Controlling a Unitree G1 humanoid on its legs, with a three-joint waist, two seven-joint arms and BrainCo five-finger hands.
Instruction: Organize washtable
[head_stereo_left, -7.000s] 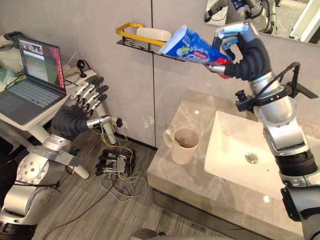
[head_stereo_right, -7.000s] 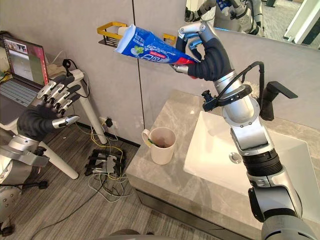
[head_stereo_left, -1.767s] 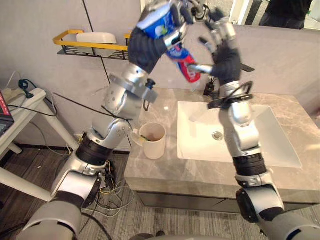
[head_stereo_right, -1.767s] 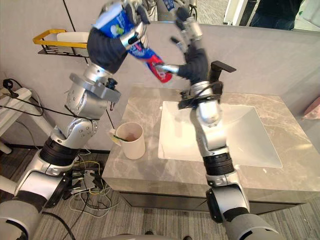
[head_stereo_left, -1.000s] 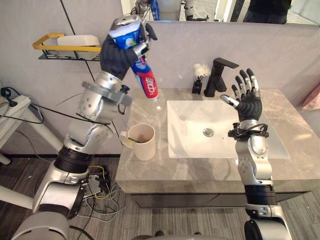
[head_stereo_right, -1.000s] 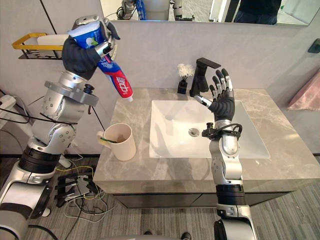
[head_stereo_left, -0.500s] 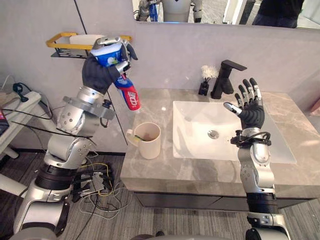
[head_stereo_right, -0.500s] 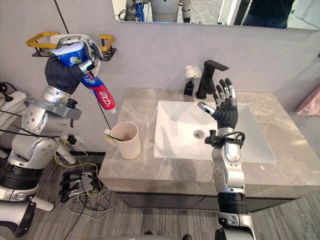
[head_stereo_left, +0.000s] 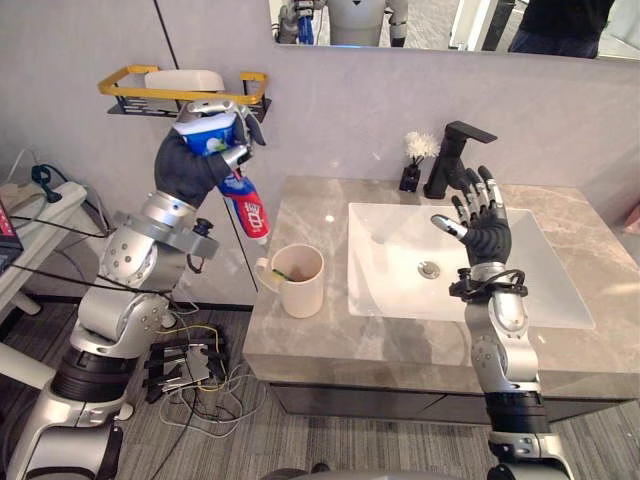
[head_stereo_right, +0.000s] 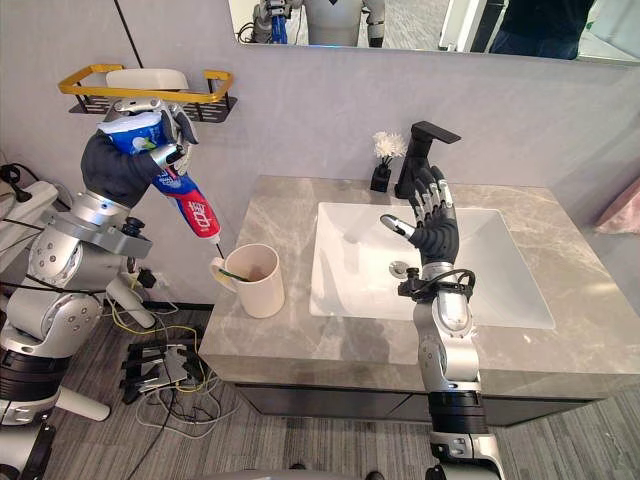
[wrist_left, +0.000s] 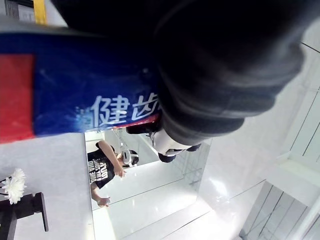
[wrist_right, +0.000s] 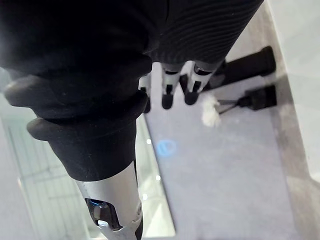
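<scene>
Toothpaste (head_stereo_left: 247, 208) in left hand (head_stereo_left: 188, 167) (tilted)

Bright, even light throughout. The white sink (head_stereo_left: 540, 292) under the right hand (head_stereo_left: 487, 224) gleams; a soft shadow lies in it toward the left hand (head_stereo_left: 193, 162).

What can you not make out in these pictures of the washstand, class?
- Cup contents, eye views: rim hides them; the item at its lip is too small.
- Toothpaste tube, left wrist view: left hand covers it; edge cuts it.
- White object on the wall shelf: rail hides its base.
</scene>
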